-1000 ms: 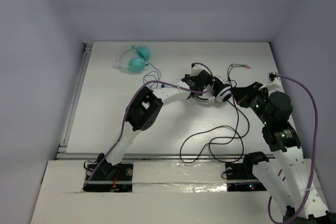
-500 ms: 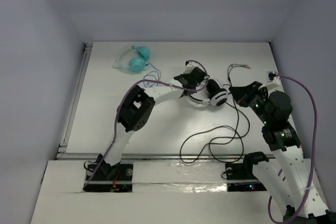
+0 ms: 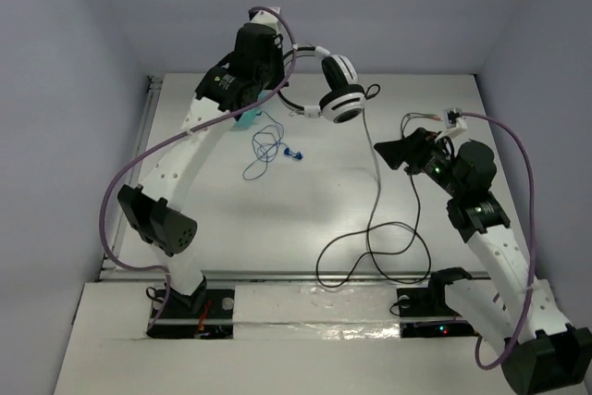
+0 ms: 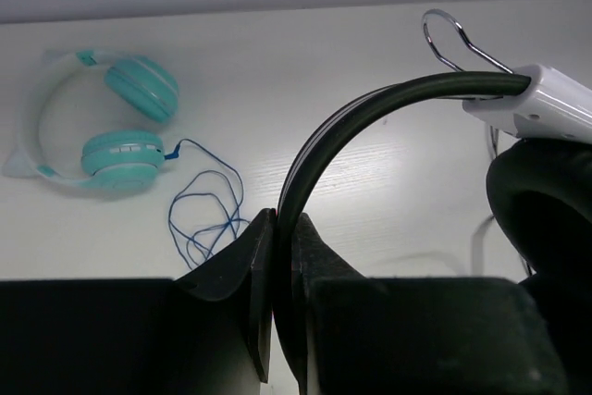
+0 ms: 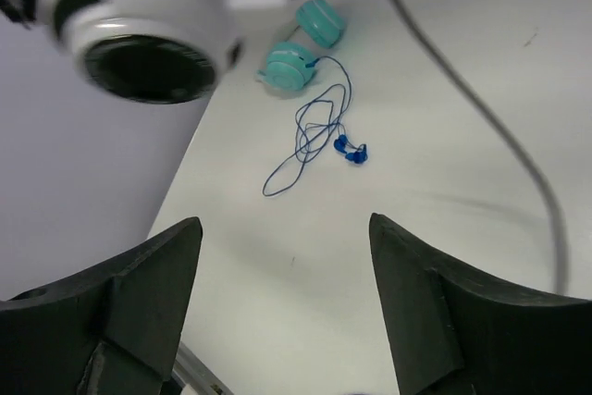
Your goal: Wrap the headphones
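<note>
The left arm stretches high toward 11 o'clock, its left gripper clenched on the headphones at the headband. The right gripper is raised at 3 o'clock, fingers spread apart.

This looks like a robotics lab's test cell: a white worktop boxed in on three sides by plain pale walls, with a metal rail down its left edge. Two jointed machines, the left arm and the right arm, are bolted at the near edge on black bases, each trailing a purple cable. The few things here read as test props: black-and-white headphones, teal headphones and blue earbuds.
</note>
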You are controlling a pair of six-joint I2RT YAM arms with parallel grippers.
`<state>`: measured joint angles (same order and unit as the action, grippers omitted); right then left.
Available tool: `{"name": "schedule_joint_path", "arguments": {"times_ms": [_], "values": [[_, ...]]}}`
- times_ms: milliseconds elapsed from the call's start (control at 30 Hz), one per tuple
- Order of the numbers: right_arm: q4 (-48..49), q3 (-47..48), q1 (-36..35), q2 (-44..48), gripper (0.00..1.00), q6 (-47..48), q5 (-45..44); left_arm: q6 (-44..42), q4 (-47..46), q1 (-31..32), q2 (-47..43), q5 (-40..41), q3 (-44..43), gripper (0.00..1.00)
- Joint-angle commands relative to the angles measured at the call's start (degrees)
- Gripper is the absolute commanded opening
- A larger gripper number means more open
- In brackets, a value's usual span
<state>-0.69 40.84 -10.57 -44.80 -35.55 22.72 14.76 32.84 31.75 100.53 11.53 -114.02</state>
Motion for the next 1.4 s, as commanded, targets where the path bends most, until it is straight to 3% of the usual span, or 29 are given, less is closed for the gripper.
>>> {"name": "schedule_joint_path", "arguments": {"times_ms": [0,100,267,533,633,867,967,1000,1067,1133,1200,1267,1367], "values": [[9.39,-0.15,0.2,-3.71,0.8,2.15,5.05,-0.79,3.8,0.6,-2.8,-8.01,-5.67,0.0],[11.24,0.9,0.2,-4.68,0.88,4.43,4.09,-1.49,5.65,-0.63,-3.49,-10.72,-7.01,0.0],[11.76,3.19,0.2,-10.65,0.91,8.65,3.82,-1.06,5.48,-1.16,-5.34,-17.23,-6.39,0.0],[22.91,-2.95,-6.91,-17.78,0.91,9.27,4.44,1.05,4.43,-2.22,-7.45,-25.85,-9.64,0.0],[31.86,-6.46,-6.92,-19.71,0.89,6.64,2.79,1.84,4.07,-2.83,-7.72,-29.79,-10.26,0.0],[40.84,-11.48,-6.92,-23.23,0.85,4.97,-2.85,3.25,3.37,-3.97,-8.95,-33.33,-10.7,0.0],[42.52,-14.82,-6.92,-22.1,0.78,4.18,-4.44,2.64,4.34,-4.5,-9.04,-31.13,-11.14,0.0],[42.0,-15.26,-7.44,-21.48,0.63,3.74,-3.83,2.73,4.34,-4.5,-9.12,-31.13,-11.14,0.0],[39.82,-15.35,-7.45,-19.03,0.49,2.25,-2.07,3.25,3.55,-5.03,-9.04,-31.22,-11.23,0.0],[35.96,-14.83,-8.15,-16.57,0.2,2.24,-0.58,3.86,3.54,-5.64,-8.43,-31.74,-12.54,0.0],[31.55,-15.35,-8.86,-12.62,0.04,1.28,-3.27,3.96,3.11,-5.64,-8.07,-31.92,-12.98,0.0],[27.7,-16.05,-8.86,-10.59,0.05,0.05,-4.43,4.39,2.06,-6.17,-8.07,-32.18,-13.16,0.0],[22.24,-16.93,-8.86,-5.58,0.16,-0.66,-10.93,4.4,1.97,-6.7,-7.45,-32.89,-13.52,0.0]]}}
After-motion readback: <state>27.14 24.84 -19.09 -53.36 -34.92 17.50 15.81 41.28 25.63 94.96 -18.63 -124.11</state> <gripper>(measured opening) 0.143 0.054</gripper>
